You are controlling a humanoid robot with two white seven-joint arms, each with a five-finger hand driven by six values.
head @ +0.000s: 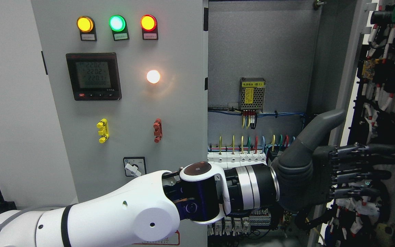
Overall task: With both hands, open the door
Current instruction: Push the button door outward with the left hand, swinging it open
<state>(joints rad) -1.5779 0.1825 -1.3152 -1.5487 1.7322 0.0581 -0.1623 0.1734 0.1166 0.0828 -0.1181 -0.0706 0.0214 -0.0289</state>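
Head view: the left hand [334, 171] reached across from the lower left, thumb up and fingers [365, 164] stretched flat against the inner face of the cabinet's right door [382, 113], grasping nothing. The door stood swung open at the right edge.

Grey cabinet door [382, 113] stood swung wide open at the right edge of the frame, inner face turned to the camera. Was crowded with black components, white ferrules with red tips and bundled wires along its full height. Pale grey metal edge of it ran slanted from upper right down toward lower middle right. Behind it, in the middle of the frame, lay exposed the cabinet interior [259, 51], a plain grey back panel.
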